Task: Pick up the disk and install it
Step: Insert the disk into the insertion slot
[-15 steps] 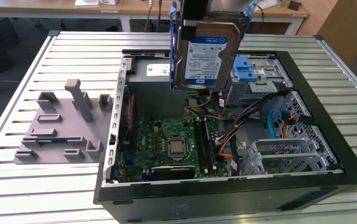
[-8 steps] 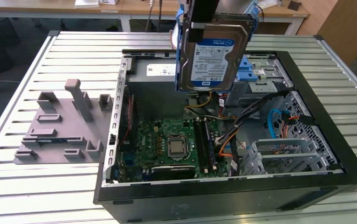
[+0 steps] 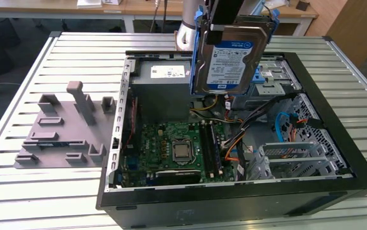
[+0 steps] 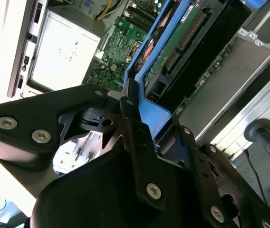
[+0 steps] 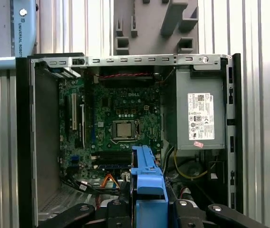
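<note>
While the hand (image 3: 227, 21) gripped the disk (image 3: 231, 57) by the top of its blue carrier rails, the drive hung upright, label facing out, clear above the far end of the open computer case (image 3: 235, 203). It was to the right of the power supply (image 3: 161, 76) and over the drive cage (image 3: 269, 79) toward the exterior view's right. The pick-up looked done and the install not yet. Seating it would likely call for turning the drive to match the cage and lining up its rails.

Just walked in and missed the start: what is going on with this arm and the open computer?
The arm's gripper is clamped on the disk by its blue carrier and holds it upright above the open computer case. The disk is not yet seated in any bay; the motherboard lies exposed below.
</note>
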Action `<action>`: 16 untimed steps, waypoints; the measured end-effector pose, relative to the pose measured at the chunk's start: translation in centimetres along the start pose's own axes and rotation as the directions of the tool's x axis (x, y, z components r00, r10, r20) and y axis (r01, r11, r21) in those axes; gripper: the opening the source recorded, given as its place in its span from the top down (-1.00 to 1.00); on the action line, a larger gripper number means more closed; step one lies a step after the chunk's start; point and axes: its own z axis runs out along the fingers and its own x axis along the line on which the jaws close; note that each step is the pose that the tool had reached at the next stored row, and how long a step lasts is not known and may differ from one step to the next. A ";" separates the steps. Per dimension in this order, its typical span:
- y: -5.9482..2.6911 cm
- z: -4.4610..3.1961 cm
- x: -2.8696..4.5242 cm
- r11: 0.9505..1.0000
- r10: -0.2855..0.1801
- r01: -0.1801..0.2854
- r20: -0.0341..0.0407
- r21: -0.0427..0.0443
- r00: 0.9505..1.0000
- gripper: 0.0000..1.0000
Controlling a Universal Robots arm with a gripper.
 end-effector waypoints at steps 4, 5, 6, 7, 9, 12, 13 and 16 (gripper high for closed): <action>-0.20 0.09 0.45 1.000 0.000 0.000 0.000 0.000 1.000 0.27; -0.25 0.11 0.63 1.000 0.000 0.000 0.000 0.000 1.000 0.27; -0.28 0.13 0.81 1.000 0.000 0.000 0.000 0.000 1.000 0.27; -0.30 0.15 1.01 1.000 0.000 0.000 0.000 0.000 1.000 0.27; -0.37 0.18 1.36 1.000 0.000 0.000 0.000 0.000 1.000 0.27; -0.79 0.24 1.71 1.000 0.000 0.000 0.000 0.000 1.000 0.27; -1.03 0.26 1.77 1.000 0.000 0.000 0.000 0.000 1.000 0.27; -1.81 0.29 1.92 1.000 0.000 0.000 0.000 0.000 1.000 0.27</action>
